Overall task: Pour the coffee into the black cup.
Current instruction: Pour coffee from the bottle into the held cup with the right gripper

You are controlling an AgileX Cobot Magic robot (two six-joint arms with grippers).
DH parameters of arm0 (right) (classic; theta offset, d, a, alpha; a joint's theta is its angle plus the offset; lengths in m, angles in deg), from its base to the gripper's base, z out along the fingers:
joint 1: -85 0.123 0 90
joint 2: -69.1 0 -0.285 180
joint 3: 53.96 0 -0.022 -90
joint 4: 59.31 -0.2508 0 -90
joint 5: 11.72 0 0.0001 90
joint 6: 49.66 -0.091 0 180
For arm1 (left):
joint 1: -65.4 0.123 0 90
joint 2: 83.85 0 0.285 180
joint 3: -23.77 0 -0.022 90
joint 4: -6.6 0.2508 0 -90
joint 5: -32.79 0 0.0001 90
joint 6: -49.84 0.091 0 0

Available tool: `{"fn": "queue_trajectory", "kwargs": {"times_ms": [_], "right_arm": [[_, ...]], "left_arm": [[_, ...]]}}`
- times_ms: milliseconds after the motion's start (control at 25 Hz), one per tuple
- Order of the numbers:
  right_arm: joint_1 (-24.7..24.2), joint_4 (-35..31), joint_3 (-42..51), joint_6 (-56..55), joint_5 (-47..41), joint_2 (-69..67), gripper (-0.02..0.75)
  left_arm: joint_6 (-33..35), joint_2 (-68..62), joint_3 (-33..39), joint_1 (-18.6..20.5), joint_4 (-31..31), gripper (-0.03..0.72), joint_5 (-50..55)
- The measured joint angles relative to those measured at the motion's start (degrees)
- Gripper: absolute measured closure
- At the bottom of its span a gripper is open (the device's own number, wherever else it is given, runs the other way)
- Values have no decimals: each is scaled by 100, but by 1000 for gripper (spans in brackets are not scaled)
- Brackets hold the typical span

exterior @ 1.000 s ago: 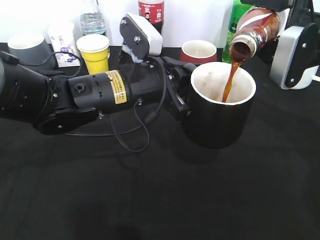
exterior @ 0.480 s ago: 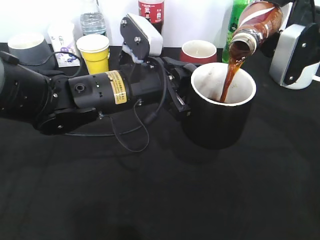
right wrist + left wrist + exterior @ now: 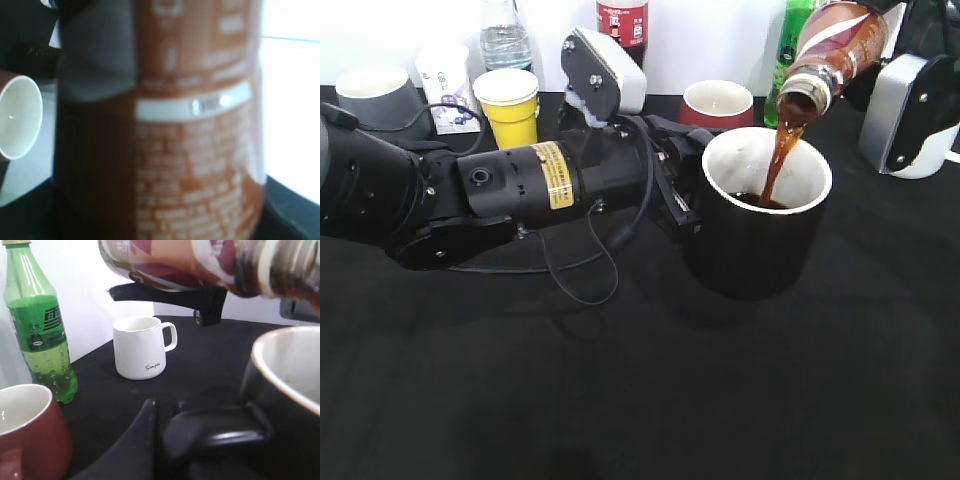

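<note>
The coffee bottle is tilted mouth-down above the black cup, and a brown stream runs into the cup's white inside. My right gripper is shut on the bottle's body at the top edge, mostly cut off. The bottle's label fills the right wrist view, with a dark finger against it. My left gripper is shut on the cup's handle. The cup's rim and the bottle show in the left wrist view.
Along the back stand a grey mug, a carton, a water bottle, a yellow cup, a cola bottle, a red mug and a green bottle. A white mug stands behind.
The bottle has risen slightly and tipped a little steeper. Coffee keeps streaming and the level in the black cup has risen. The left arm has not moved.
</note>
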Motion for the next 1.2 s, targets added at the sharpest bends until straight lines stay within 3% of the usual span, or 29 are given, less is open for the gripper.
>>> {"fn": "queue_trajectory", "kwargs": {"times_ms": [640,800,1040,1200], "right_arm": [[0,-60,0,209,55,0,210],[0,335,0,-875,312,0,210],[0,399,0,-3036,319,0,210],[0,423,0,-6602,183,0,210]], "left_arm": [[0,0,0,0,16,631,35],[0,0,0,0,3,631,70],[0,0,0,54,-192,631,64],[11,157,32,726,-199,631,118]]}}
